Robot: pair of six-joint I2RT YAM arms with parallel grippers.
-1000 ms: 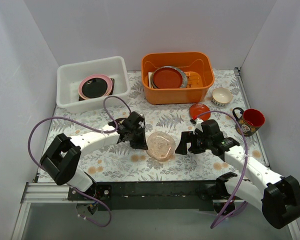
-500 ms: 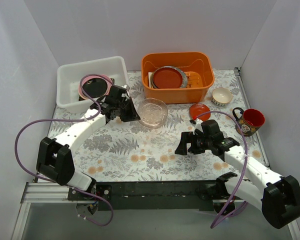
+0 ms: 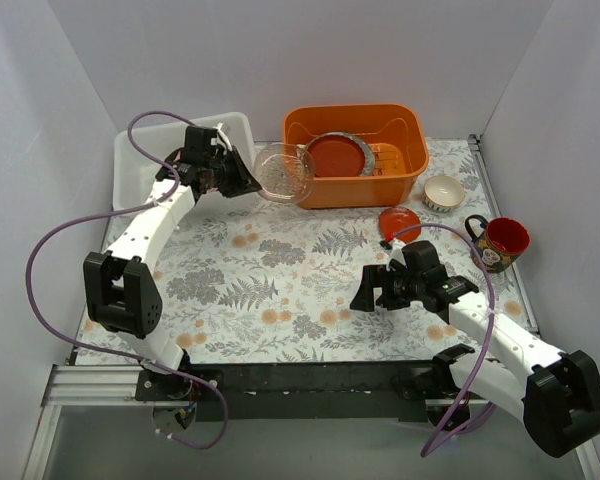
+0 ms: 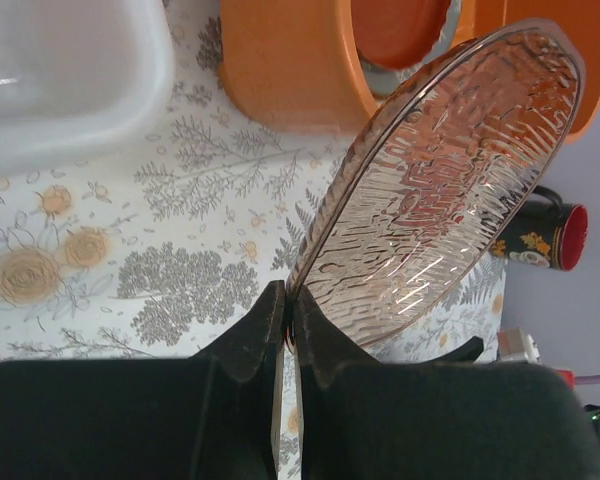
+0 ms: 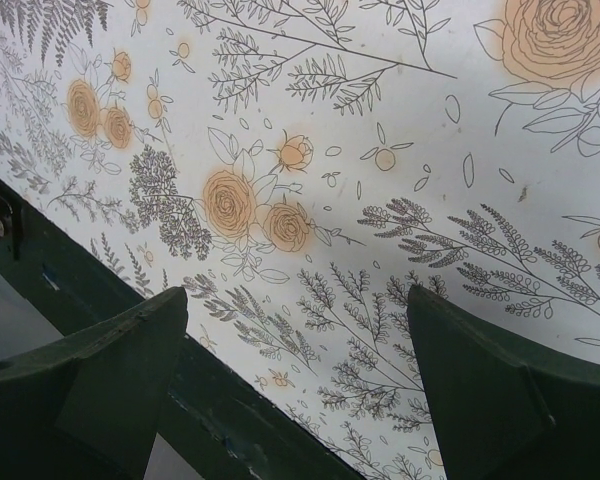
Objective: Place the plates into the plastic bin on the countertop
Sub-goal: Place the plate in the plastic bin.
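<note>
The left gripper [image 4: 285,300] is closed tight on the rim of the clear pink glass plate [image 4: 440,190], which is tilted in the air. Only the top view shows it between the plastic bin [image 3: 130,185] and the orange tub [image 3: 355,190], at the far edge of the countertop [image 3: 280,280]. The right gripper [image 5: 295,300] stands wide, holding nothing, above the leaf print.

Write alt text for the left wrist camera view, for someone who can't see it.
The left pincer pinches the rim of a clear pink glass plate, held tilted above the floral countertop. Behind it are the orange tub and a corner of the white plastic bin.
</note>
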